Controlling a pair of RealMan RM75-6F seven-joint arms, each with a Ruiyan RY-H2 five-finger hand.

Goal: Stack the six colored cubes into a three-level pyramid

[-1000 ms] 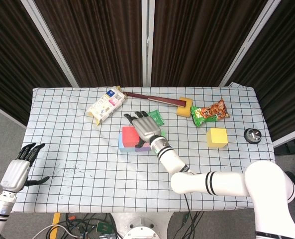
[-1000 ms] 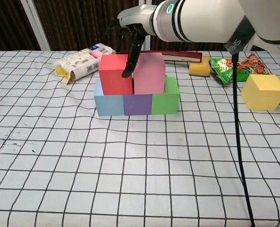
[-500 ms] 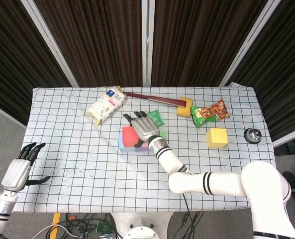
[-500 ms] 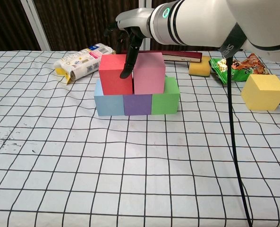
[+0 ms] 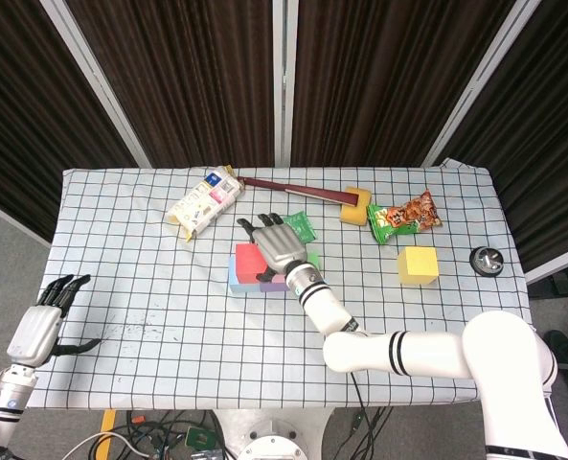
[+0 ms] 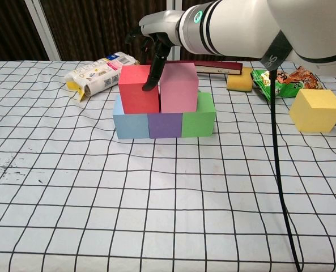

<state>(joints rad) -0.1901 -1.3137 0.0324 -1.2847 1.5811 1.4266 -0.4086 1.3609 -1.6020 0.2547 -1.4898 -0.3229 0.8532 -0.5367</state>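
Right hand: my right hand point(image 6: 156, 38) hangs over the top of the block stack with fingers spread and pointing forward, only the thumb pointing down – its tip is in front of the red cube. It holds nothing.
Contact: the thumb's tip seems to touch the red cube's edge, though from the chest view I cannot be sure.
Left hand: my left hand point(image 5: 42, 324) sits off the near left corner of the table, fingers apart, holding nothing.
Upper level: red cube point(image 6: 138, 89) and pink cube point(image 6: 179, 87) stand side by side, a narrow gap between them, on the row below.
Bottom level: blue cube point(image 6: 130, 123), purple cube point(image 6: 165, 125) and green cube point(image 6: 199, 116) in a tight row, left to right.
Sixth cube: the yellow cube point(image 6: 317, 110) rests alone on the table, well apart to the right of the stack – the third level is not yet built.
Table: a white cloth with a black grid point(image 6: 156, 215) covers it.
Behind the stack: a white snack bag point(image 6: 98, 71) lies to the left, a dark red stick with a yellow sponge point(image 6: 239, 80) at its end to the right.
Far right: a green and orange snack packet point(image 6: 278, 79) beside the sponge; a small round black object point(image 5: 486, 260) near the table's right edge.
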